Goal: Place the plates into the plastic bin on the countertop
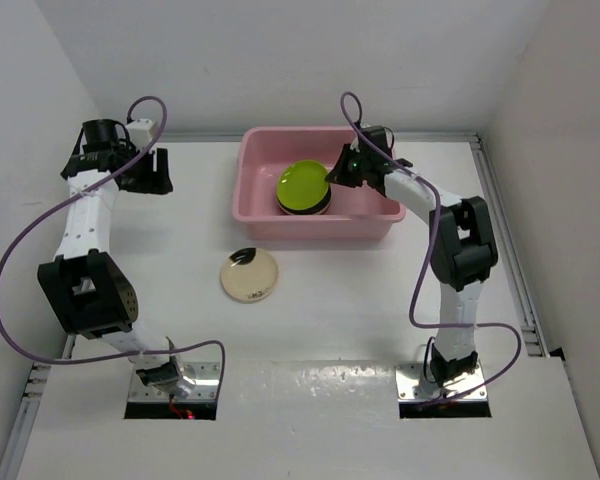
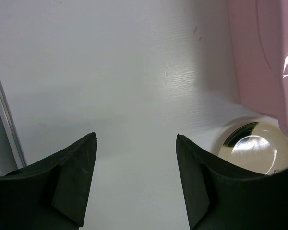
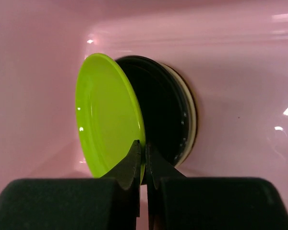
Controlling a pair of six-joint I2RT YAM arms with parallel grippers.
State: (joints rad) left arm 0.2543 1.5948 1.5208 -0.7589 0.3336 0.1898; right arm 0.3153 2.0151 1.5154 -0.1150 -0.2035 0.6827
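Observation:
A pink plastic bin (image 1: pixel 255 210) stands at the back middle of the white countertop (image 1: pixel 360 300). Inside it lies a stack of plates with a lime green plate (image 1: pixel 302 185) on top. My right gripper (image 1: pixel 338 172) is shut on the rim of that green plate (image 3: pixel 103 115), which tilts up off a black plate (image 3: pixel 161 115) and a cream one below. A cream plate with a dark rim mark (image 1: pixel 249 274) lies on the countertop in front of the bin, and it shows (image 2: pixel 257 146) in the left wrist view. My left gripper (image 1: pixel 156 172) hangs open at the far left, holding nothing (image 2: pixel 137 136).
The bin's pink wall (image 2: pixel 259 57) fills the upper right of the left wrist view. A raised metal edge strip (image 2: pixel 7 120) runs along the countertop's left side, and another (image 1: pixel 505 250) along the right. White walls close in the back and sides.

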